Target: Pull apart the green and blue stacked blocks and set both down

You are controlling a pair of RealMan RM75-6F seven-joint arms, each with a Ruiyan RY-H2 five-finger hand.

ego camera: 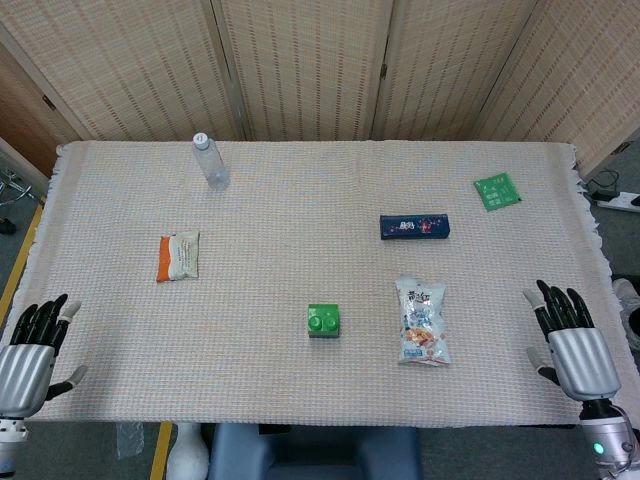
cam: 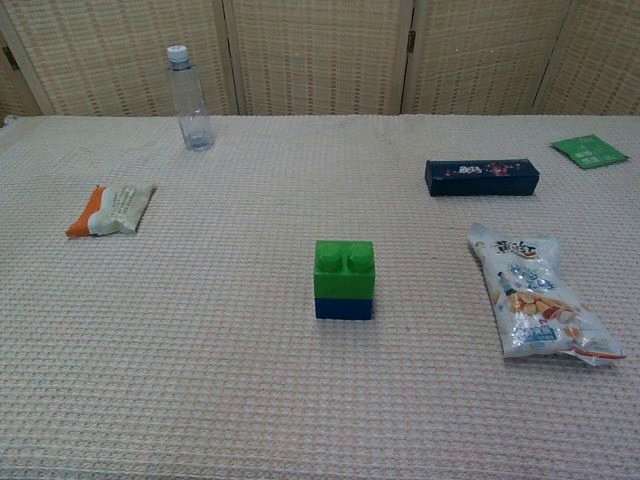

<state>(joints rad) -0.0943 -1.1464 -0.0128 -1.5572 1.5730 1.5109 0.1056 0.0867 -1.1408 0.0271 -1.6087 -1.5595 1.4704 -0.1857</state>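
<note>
Both hands, left hand [ego camera: 35, 345] and right hand [ego camera: 570, 340], hover empty with fingers spread at the table edges; green block [cam: 344, 268] still caps blue block [cam: 343, 308], seemingly untouched.

table [cam: 200, 400], woven cloth | bottle [cam: 188, 100] | blue block [cam: 343, 308] | snack bags [cam: 535, 295] | dark box [cam: 482, 177] | green packet, perhaps [cam: 589, 151]
</note>
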